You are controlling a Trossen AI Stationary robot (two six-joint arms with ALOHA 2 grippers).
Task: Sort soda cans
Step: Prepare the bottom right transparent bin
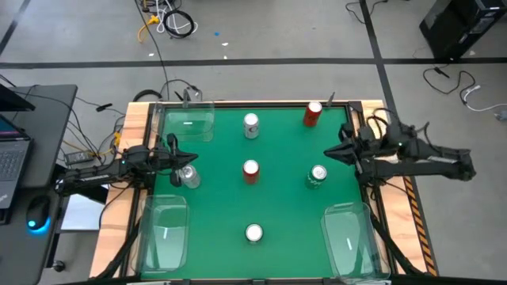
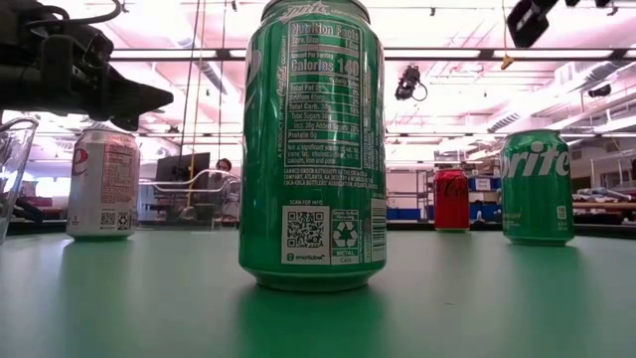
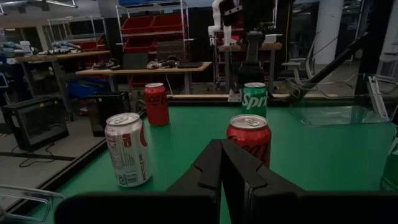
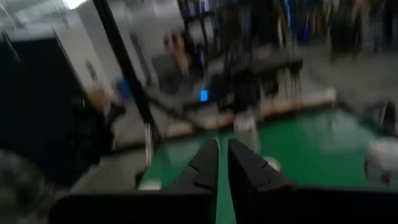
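Note:
Six cans stand upright on the green table. A silver can (image 1: 250,125) and a red can (image 1: 313,113) are near the far edge. Another red can (image 1: 250,170) stands mid-table, with a green can (image 1: 316,176) to its right. A second green can (image 1: 253,233) stands near the near edge and fills the low view (image 2: 313,149). A second silver can (image 1: 188,176) stands at the left. My left gripper (image 1: 181,155) hovers shut just beside and above it (image 2: 102,184). My right gripper (image 1: 331,152) is shut at the table's right, above the green can's far side.
Three clear plastic bins sit on the table: far left (image 1: 188,123), near left (image 1: 162,233) and near right (image 1: 348,237). Wooden rails (image 1: 135,158) edge the table. A desk with a laptop (image 1: 12,150) stands off to the left.

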